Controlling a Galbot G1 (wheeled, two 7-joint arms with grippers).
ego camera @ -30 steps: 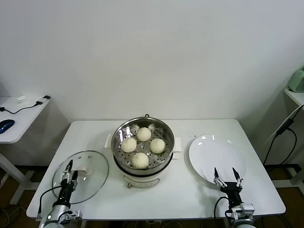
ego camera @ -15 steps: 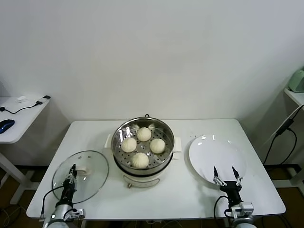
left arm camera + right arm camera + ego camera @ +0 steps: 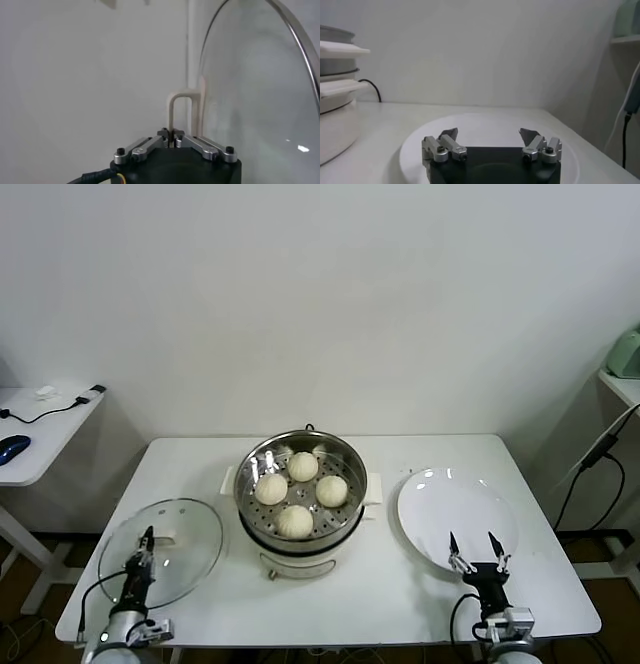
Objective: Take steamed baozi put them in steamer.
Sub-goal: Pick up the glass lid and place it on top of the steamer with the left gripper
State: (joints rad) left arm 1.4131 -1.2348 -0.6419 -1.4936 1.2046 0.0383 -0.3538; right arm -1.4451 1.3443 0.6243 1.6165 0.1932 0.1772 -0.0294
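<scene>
Resting in the steamer (image 3: 300, 494) at the middle of the bench (image 3: 400, 584) are all four steamed baozi (image 3: 299, 492), on its perforated tray, but the task is not finished. The buns and the pot are round, so they have no long axis and point no way. The left hand (image 3: 137, 561) is over the glass lid (image 3: 165, 552), its fingers closed together on the lid's white handle (image 3: 181, 107). The right hand (image 3: 478, 555) hovers at the near edge of the empty plate (image 3: 455, 514), fingers spread wide and holding nothing. The steamer lies forward and inward from both hands, between them. The left hand is somewhat nearer and, in my judgement, should bring the lid rightward over the pot.
</scene>
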